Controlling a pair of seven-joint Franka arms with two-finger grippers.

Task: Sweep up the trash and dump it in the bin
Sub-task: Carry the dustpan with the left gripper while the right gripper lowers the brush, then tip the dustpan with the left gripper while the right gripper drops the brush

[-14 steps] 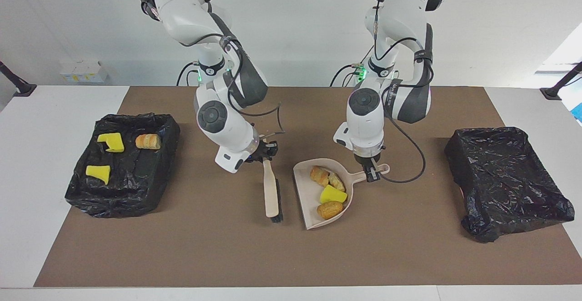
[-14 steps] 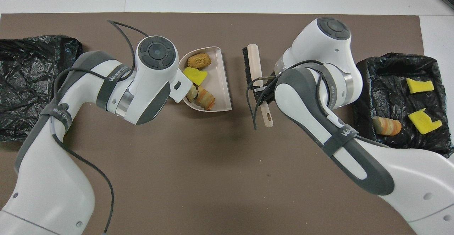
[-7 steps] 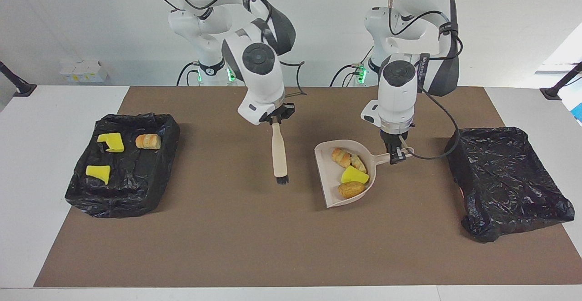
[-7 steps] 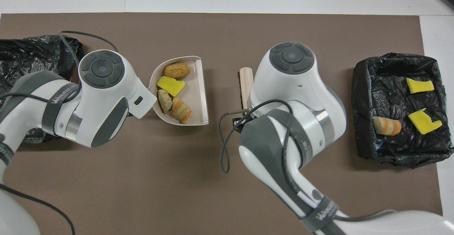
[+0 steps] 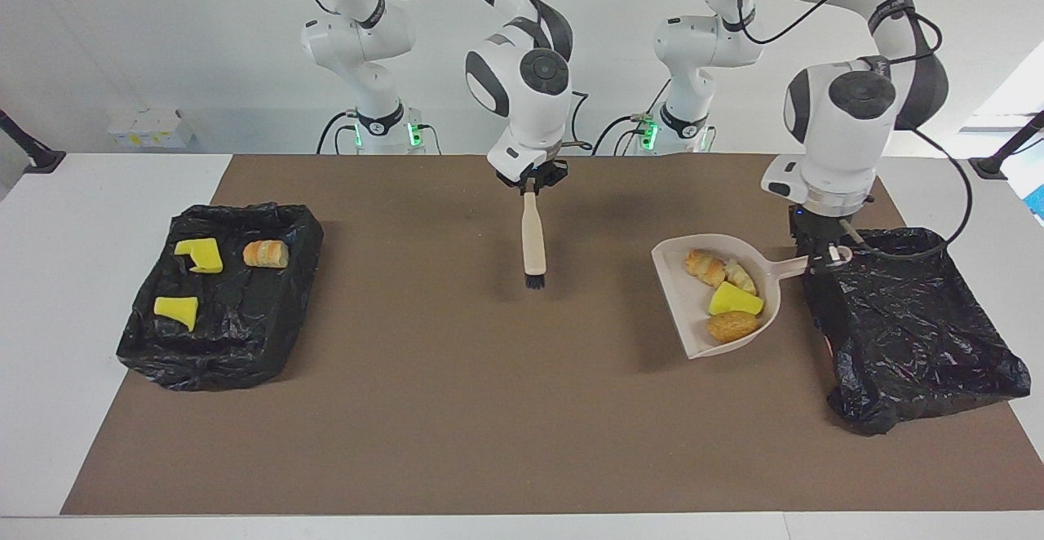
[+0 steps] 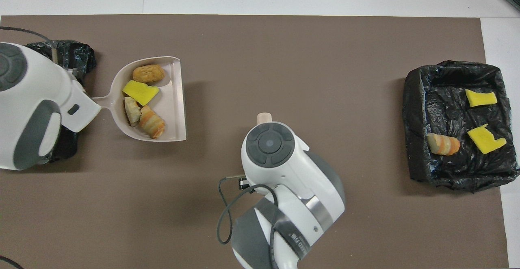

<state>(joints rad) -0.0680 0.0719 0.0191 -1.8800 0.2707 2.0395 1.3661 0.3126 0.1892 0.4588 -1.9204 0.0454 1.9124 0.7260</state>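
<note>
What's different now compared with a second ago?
The left gripper has lifted the dustpan with its four scraps off the mat and carried it toward the empty bin. The right gripper has raised the brush. The three scraps in the other bin haven't moved.

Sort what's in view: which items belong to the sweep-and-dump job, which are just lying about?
Job:
- dustpan holding four scraps, held by left gripper
- brush, held raised by right gripper
- bin beside the dustpan
- bin at the right arm's end, with three scraps

Lying about:
- small white box by the wall
</note>
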